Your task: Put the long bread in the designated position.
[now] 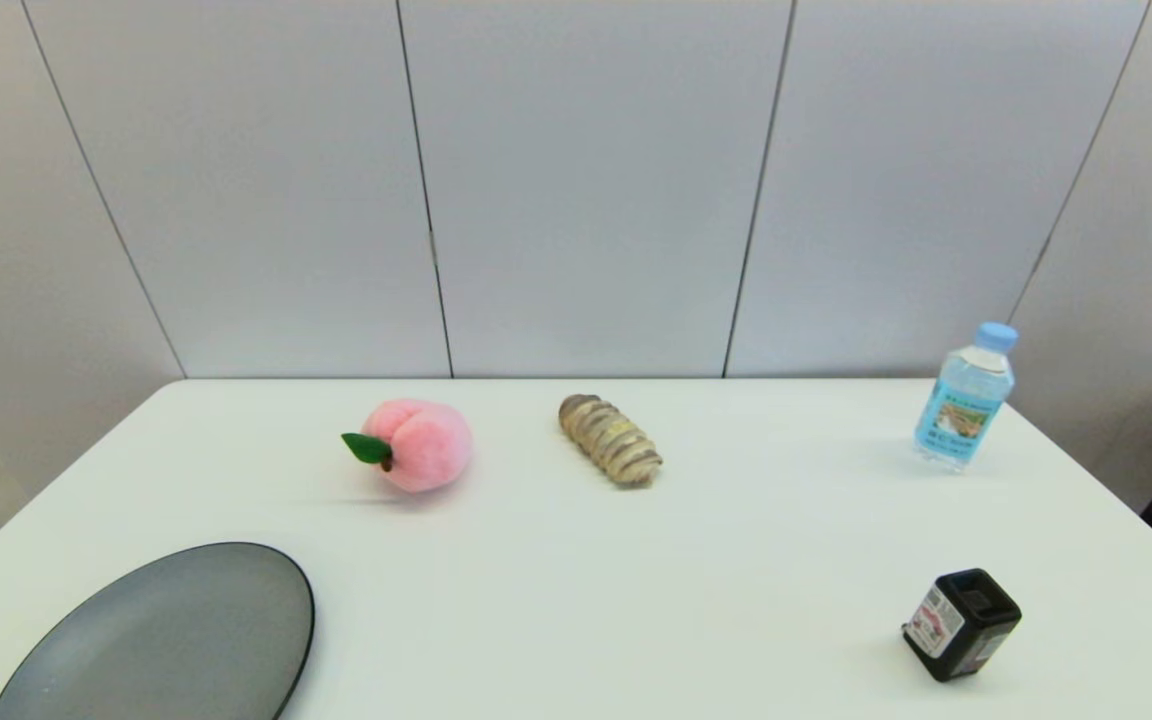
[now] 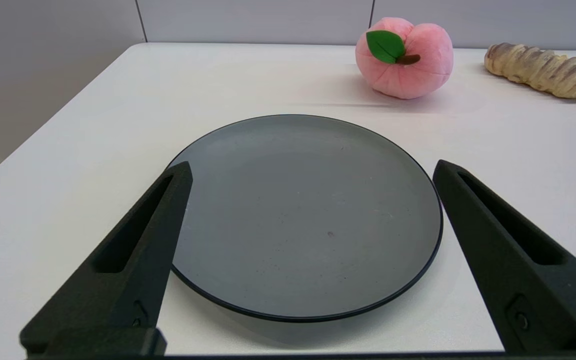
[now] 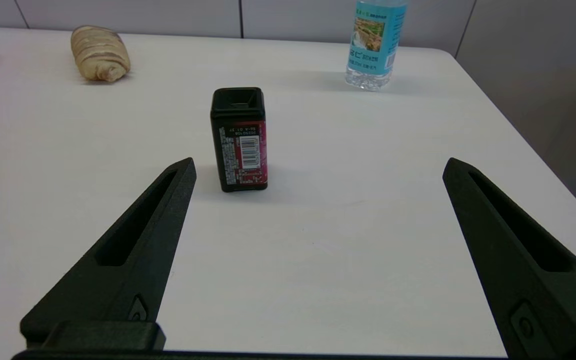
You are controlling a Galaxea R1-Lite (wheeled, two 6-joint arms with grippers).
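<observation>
Fingers [image 3: 168, 200] spread, long bread [image 3: 100, 53] far beyond

No legible text on labels.

The long bread [image 1: 611, 440], a tan ridged loaf striped dark brown, lies flat near the bench's [image 1: 636, 600] far edge, its long axis running 11 to 5 o'clock.

A bare test lab, by the look of it: plain grey wall panels [image 1: 576, 180] boxing in a white table [image 1: 736, 560] set with odd props, a plush peach [image 1: 419, 444] and a water bottle [image 1: 966, 398]
</observation>
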